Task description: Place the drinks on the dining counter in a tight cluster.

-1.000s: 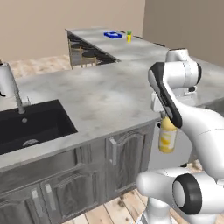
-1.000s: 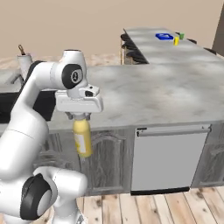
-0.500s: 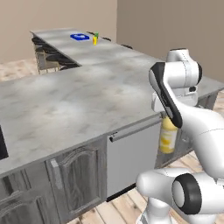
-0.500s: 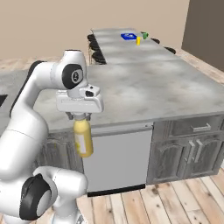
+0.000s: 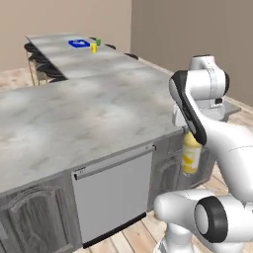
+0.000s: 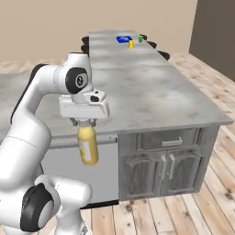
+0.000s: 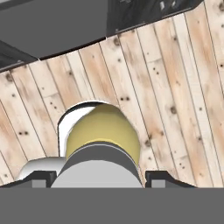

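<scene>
Carrying the yellow bottle (image 6: 87, 147) hung upright by its neck in the end effector (image 6: 84, 123), jaws partly closed on it, low beside the cabinets over the wooden floor (image 7: 175, 87), presumably for transport; dining surface (image 6: 117, 43) far ahead.

Pretty flat, even rendered lighting all round, bright with no harsh glare. The grey marbled worktop (image 5: 89, 104) only has a soft sheen. Shadows are faint, darkest under the cabinets. Everything's low-res and a bit soft, no edge distortion.
</scene>
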Motion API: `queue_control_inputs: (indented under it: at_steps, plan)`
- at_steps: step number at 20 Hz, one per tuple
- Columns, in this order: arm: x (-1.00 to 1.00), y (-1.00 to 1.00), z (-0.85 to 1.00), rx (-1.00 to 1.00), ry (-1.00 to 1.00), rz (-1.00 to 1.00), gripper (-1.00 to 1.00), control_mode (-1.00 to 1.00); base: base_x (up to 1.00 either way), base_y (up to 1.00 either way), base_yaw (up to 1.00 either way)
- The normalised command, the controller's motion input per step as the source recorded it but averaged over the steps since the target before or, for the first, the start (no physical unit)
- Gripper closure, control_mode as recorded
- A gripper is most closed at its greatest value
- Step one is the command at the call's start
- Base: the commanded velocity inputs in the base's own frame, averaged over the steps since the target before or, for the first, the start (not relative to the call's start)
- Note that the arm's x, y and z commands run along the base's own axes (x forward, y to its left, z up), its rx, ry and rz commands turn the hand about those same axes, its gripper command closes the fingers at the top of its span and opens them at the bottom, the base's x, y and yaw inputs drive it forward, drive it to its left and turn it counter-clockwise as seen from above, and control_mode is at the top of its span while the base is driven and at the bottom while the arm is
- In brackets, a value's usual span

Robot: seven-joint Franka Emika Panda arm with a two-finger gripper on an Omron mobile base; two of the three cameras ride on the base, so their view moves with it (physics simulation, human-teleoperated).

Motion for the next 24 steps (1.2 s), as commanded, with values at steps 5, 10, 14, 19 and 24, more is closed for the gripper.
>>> queue_control_inputs:
  at_steps: [5, 10, 14, 19, 24]
  plan:
    - [0.0, 0.0, 0.0, 0.0, 0.0, 0.0, 1.0, 1.0, 0.5, -1.0, 0.13]
    - [0.0, 0.0, 0.0, 0.0, 0.0, 0.0, 1.0, 1.0, 0.45, -1.0, 0.12]
    - [0.0, 0.0, 0.0, 0.0, 0.0, 0.0, 1.0, 1.0, 0.41, -1.0, 0.13]
    - [0.0, 0.0, 0.0, 0.0, 0.0, 0.0, 1.0, 1.0, 0.41, -1.0, 0.13]
    - [0.0, 0.0, 0.0, 0.0, 0.0, 0.0, 1.0, 1.0, 0.51, -1.0, 0.15]
